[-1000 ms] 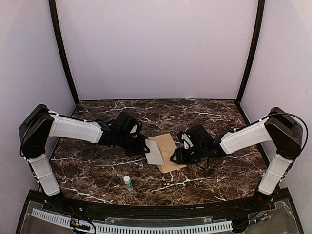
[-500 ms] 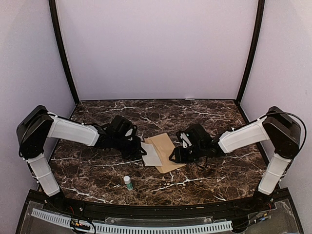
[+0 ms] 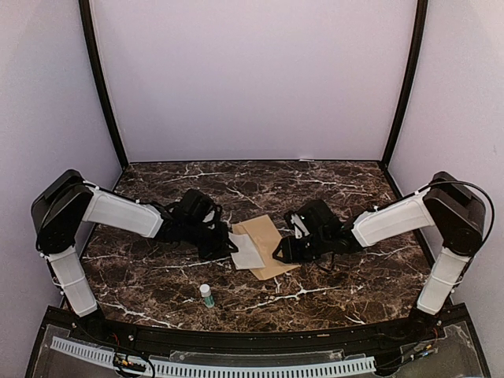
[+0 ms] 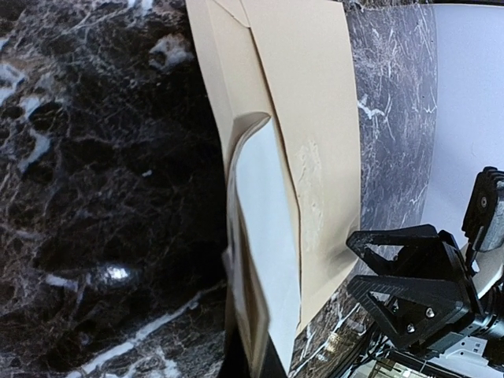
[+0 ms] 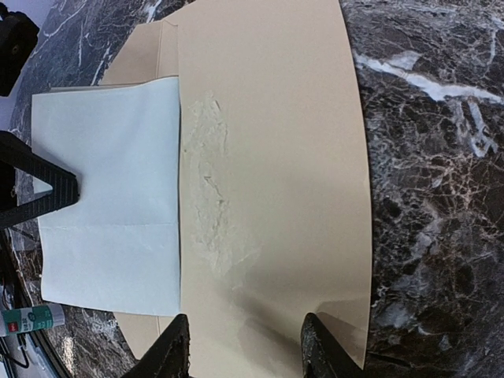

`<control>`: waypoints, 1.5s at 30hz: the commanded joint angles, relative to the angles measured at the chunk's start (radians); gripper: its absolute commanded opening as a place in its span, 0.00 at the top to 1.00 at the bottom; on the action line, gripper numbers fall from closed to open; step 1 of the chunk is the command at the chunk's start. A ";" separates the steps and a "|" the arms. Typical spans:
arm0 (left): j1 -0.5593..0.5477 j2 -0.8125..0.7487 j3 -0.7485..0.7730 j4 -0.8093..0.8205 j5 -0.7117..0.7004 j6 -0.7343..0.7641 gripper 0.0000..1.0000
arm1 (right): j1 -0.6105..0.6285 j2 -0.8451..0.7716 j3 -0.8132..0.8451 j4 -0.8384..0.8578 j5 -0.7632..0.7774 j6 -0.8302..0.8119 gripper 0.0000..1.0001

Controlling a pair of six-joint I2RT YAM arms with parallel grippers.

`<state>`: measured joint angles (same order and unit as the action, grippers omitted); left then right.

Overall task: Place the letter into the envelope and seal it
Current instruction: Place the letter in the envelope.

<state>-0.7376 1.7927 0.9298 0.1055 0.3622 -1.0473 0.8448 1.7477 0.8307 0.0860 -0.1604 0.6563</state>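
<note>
The tan envelope (image 3: 269,244) lies flat in the middle of the table and fills the right wrist view (image 5: 276,157). The white letter (image 3: 247,252) sticks out of its left side, and its right edge lies under the envelope's top layer (image 5: 110,213). My left gripper (image 3: 230,246) is shut on the letter's left edge, which shows at a steep slant in the left wrist view (image 4: 264,260), where the gripper (image 4: 253,356) sits at the bottom. My right gripper (image 3: 280,252) is open, its fingers spread over the envelope's right part (image 5: 246,348).
A small glue stick with a green label (image 3: 206,295) stands near the front of the table, left of the envelope; it also shows in the right wrist view (image 5: 27,320). Dark marble tabletop (image 3: 157,276) surrounds the envelope. Lilac walls close the sides and back.
My left gripper drew the letter slightly left, then moved it back right towards the envelope. The right gripper has stayed on the envelope.
</note>
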 commanded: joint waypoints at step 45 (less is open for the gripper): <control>-0.017 0.119 0.063 0.149 0.027 -0.127 1.00 | 0.017 0.044 0.017 -0.008 -0.032 0.003 0.57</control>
<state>-0.7414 1.8893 0.9546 0.2249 0.3695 -1.1687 0.8452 1.7622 0.8398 0.0982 -0.1749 0.6563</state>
